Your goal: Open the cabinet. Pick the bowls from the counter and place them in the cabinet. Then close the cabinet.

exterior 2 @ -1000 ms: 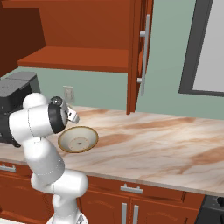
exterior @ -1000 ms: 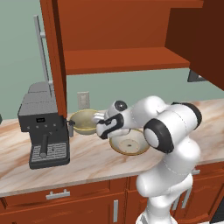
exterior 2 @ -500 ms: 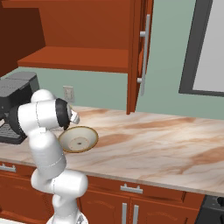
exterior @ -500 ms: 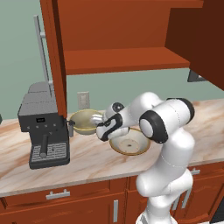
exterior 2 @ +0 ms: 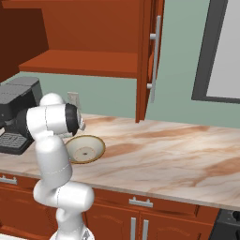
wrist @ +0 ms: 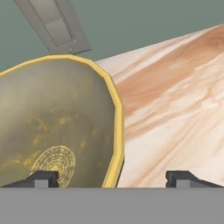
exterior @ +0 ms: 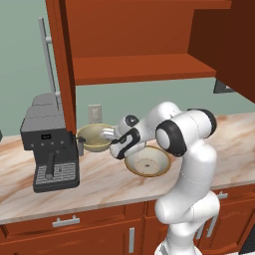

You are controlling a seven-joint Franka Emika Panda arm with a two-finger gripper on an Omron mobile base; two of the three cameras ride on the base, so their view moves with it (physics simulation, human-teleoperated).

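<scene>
**A:** ok standing by the robot, what do you see closest?

**B:** nearest is the shallow bowl [exterior: 147, 163], the wide one with the cream speckled inside. It sits flat on the table [exterior: 104, 179] right in front of the arm's base, nothing in it and nothing gripping it. From the right base view it's the same bowl [exterior 2: 85, 149] just beside the white arm.

**A:** and the end effector?

**B:** the end effector [exterior: 110, 135] is a bit further back, reaching left over the table at the deep bowl [exterior: 95, 138]. Fingers are spread wide. In the hand view the two tips sit far apart, one finger [wrist: 43, 178] over the inside of the deep bowl [wrist: 52, 127] and the other finger [wrist: 183, 178] outside it over bare marble, so the yellowish rim runs between them. Can't tell if either tip actually touches the rim, but it isn't pinching it.

**A:** where's that deep bowl exactly?

**B:** upright on the table, near the back wall, just beside the coffee machine [exterior: 50, 147] on its left and below a wall outlet [exterior: 94, 113]. The shallow bowl is near it, toward the front, apart from it.

**A:** and furthest back?

**B:** the cabinet [exterior: 144, 50] up on the wall. Both doors are swung open, left door [exterior: 62, 64] with its long silver handle [exterior: 48, 62], and the shelf [exterior: 144, 69] inside is bare.
</scene>
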